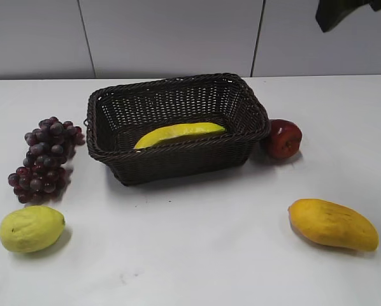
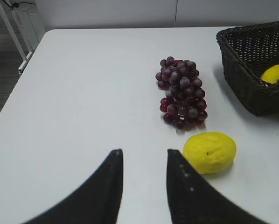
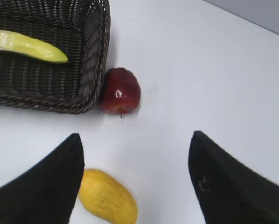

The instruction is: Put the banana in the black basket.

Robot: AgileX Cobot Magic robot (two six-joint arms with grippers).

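Observation:
The banana [image 1: 179, 133] lies inside the black basket [image 1: 178, 159] on the white table, resting on the basket floor. It also shows in the right wrist view [image 3: 30, 45] within the basket [image 3: 90, 74], and one end of it shows in the left wrist view [image 2: 275, 73] inside the basket [image 2: 251, 79]. My left gripper [image 2: 144, 156] is open and empty above bare table near the lemon. My right gripper [image 3: 135, 140] is wide open and empty, above the table between the apple and the mango. Only part of my right gripper shows in the exterior view.
Purple grapes [image 1: 45, 158] and a lemon [image 1: 31, 228] lie left of the basket. A red apple [image 1: 283, 138] touches its right side. A mango [image 1: 332, 224] lies at the front right. Part of my right gripper hangs at the top right.

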